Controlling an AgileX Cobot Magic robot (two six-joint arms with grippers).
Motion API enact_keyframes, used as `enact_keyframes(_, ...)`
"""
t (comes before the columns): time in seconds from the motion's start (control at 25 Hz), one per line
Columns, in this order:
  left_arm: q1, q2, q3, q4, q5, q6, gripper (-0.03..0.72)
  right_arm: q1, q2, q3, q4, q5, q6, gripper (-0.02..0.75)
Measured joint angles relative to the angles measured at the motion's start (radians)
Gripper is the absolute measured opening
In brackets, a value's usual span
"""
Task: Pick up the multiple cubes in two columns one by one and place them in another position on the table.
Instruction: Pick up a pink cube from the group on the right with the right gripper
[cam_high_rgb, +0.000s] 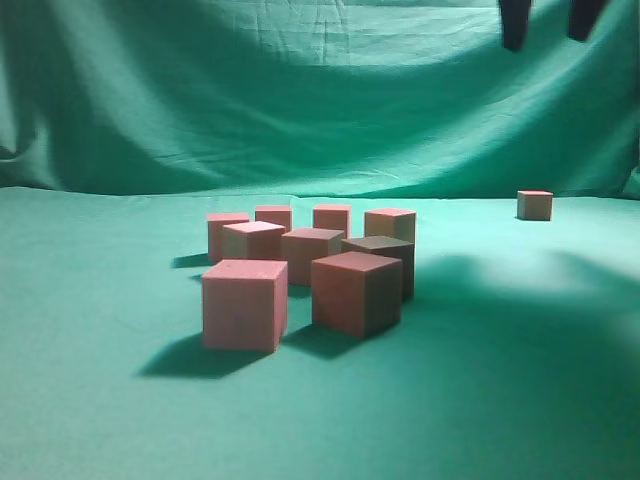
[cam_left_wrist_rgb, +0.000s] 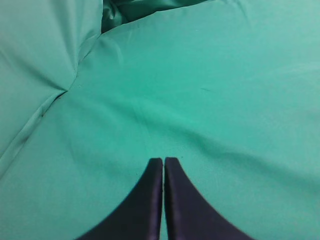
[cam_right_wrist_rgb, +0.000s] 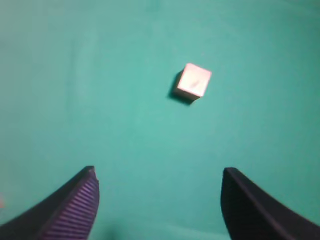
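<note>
Nine small pinkish-red cubes with tan sides (cam_high_rgb: 300, 270) clustered in two rough columns on teal-green cloth counter (cam_high_rgb: 520, 400); lone matching cube (cam_high_rgb: 535, 204) well apart at 2 o'clock. Black right gripper (cam_high_rgb: 549, 22) high above it, jaws apart, empty. Black left gripper (cam_left_wrist_rgb: 163, 161) pressed together, empty.

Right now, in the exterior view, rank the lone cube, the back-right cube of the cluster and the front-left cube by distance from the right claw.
1. Lone cube, far right, roughly under the right claw.
2. Back-right cluster cube, mid-table.
3. Front-left cube, closest to the camera.
</note>
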Motion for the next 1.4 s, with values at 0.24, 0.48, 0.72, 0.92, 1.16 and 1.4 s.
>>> enact_keyframes(0.24,0.0,0.0,0.0,0.0,0.0,0.0,0.0,-0.156,0.13,-0.002,0.153,-0.199,0.044,0.506)
enact_keyframes(0.48,0.0,0.0,0.0,0.0,0.0,0.0,0.0,-0.192,0.237,-0.002,0.256,-0.377,0.035,0.506)
enact_keyframes(0.72,0.0,0.0,0.0,0.0,0.0,0.0,0.0,-0.178,0.294,-0.002,0.327,-0.487,-0.097,0.506)
enact_keyframes(0.92,0.0,0.0,0.0,0.0,0.0,0.0,0.0,-0.178,0.337,-0.004,0.331,-0.522,-0.108,0.506)
enact_keyframes(1.16,0.0,0.0,0.0,0.0,0.0,0.0,0.0,-0.178,0.375,-0.004,0.364,-0.544,-0.108,0.506)
enact_keyframes(1.4,0.0,0.0,0.0,0.0,0.0,0.0,0.0,-0.178,0.412,-0.006,0.37,-0.563,-0.11,0.405)
